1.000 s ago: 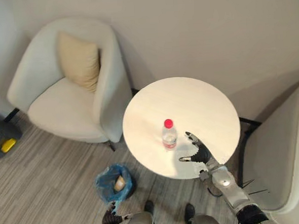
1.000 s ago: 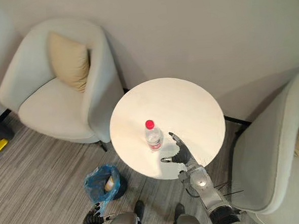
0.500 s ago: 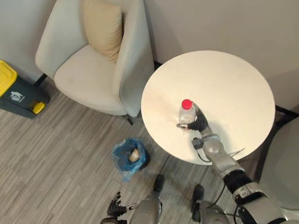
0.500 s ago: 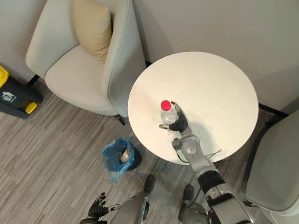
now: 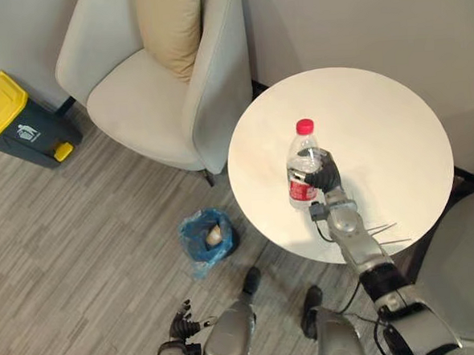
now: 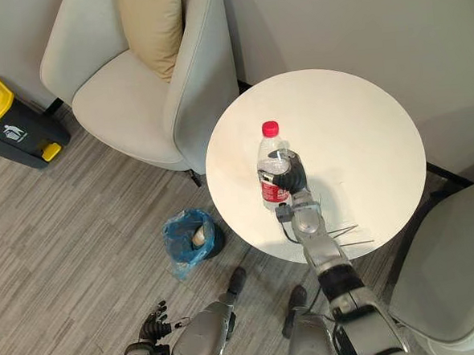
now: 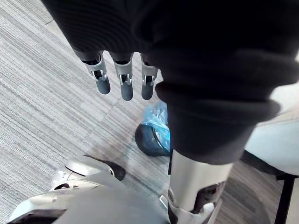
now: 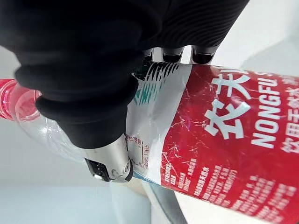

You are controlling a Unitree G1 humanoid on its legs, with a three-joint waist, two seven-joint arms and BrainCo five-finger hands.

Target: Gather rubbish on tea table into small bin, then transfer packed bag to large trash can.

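1. A round, pale tabletop (image 5: 379, 128) is seen standing on a grey plank floor (image 5: 81, 259).
2. A clear bottle (image 5: 302, 169) with a red cap and red label is seen upright over the near side of the tabletop, clasped by the right hand (image 5: 327, 174). Whether its base touches the tabletop cannot be told.
3. A small bin (image 5: 207, 240) lined with a blue bag is set on the floor just beside the table.
4. A pale armchair (image 5: 136, 103) and a yellow-lidded large trash can (image 5: 12, 119) are placed on the floor farther left.
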